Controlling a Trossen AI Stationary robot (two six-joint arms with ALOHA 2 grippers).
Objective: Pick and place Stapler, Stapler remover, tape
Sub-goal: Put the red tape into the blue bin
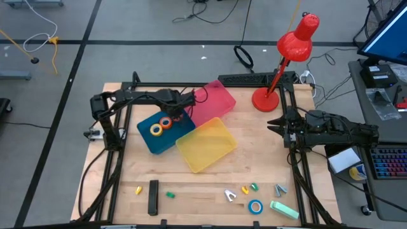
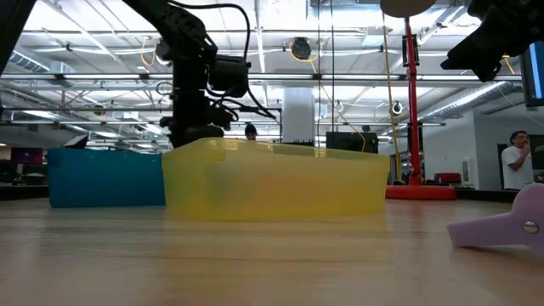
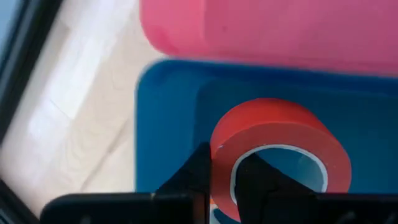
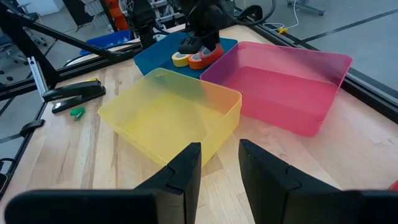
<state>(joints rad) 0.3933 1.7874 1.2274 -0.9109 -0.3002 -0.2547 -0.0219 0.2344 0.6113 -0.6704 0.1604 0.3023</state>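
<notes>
My left gripper [image 1: 180, 116] [image 3: 225, 163] reaches over the blue tray [image 1: 147, 141] and is shut on the red tape roll [image 3: 280, 134]. The yellow roll [image 1: 156, 130] and the orange roll [image 1: 166, 123] lie flat in that tray. The blue roll [image 1: 255, 206] lies flat on the table near its near edge. The black stapler [image 1: 153, 197] lies near the near-left corner. A small silver-white tool [image 1: 230, 195], perhaps the stapler remover, lies beside the blue roll. My right gripper [image 4: 221, 165] waits open at the table's right side, facing the trays. My left gripper holds the red tape roll by its ring wall [image 3: 222, 140]. One finger [image 3: 255, 177] is inside the hole and the other [image 3: 198, 171] is outside, so the wall is pinched between them. The roll is over the blue tray's floor; I cannot tell whether it rests on it.
The yellow tray [image 1: 206, 145] sits at mid-table, and the pink tray [image 1: 213, 102] lies behind it next to the blue one. A red desk lamp [image 1: 280, 70] stands at the far right. Small clips and a mint-green object [image 1: 284, 210] lie along the near edge.
</notes>
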